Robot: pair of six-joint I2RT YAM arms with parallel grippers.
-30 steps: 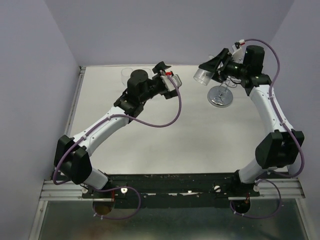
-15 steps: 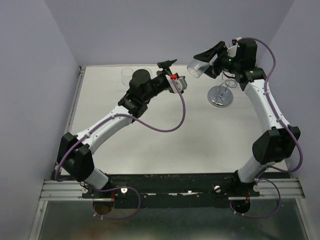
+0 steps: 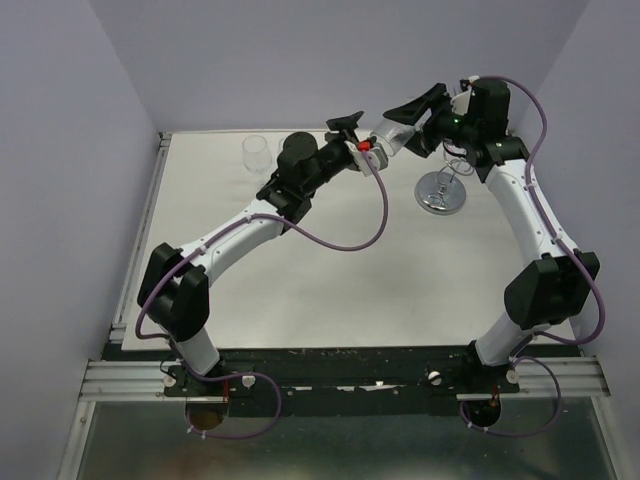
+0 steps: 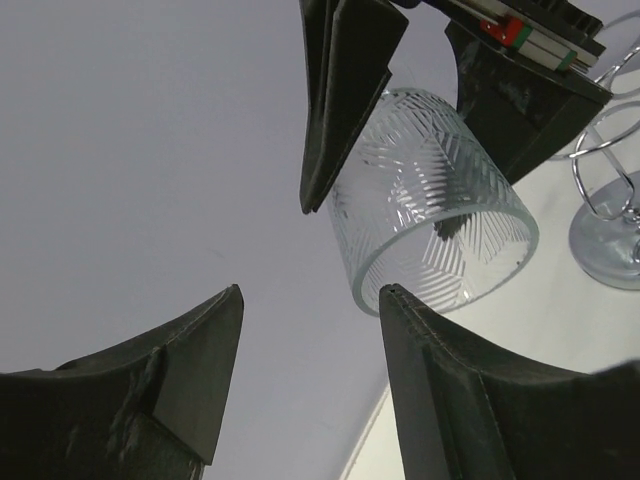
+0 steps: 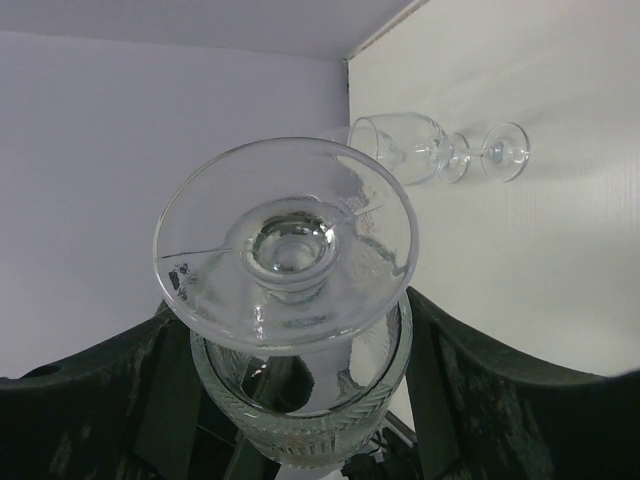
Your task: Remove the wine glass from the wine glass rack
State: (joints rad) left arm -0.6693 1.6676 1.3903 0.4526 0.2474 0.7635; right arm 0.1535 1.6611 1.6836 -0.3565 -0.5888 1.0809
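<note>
Top view: right gripper clamps wine glass in the air, clear of wine glass rack; left gripper just beside the bowl; second glass well apart.
Left wrist: left jaws wide, empty, glass rim facing them.
Right wrist: glass foot toward camera, fingers pressing the bowl on both sides.

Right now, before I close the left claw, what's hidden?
- wine glass stem: right wrist view, behind its own foot; left wrist view, behind the bowl.
- wine glass rack rings: top view, partly under the right arm; left wrist view, cut by the edge.
- whether the left claw touches the rim: top view, too small.
</note>
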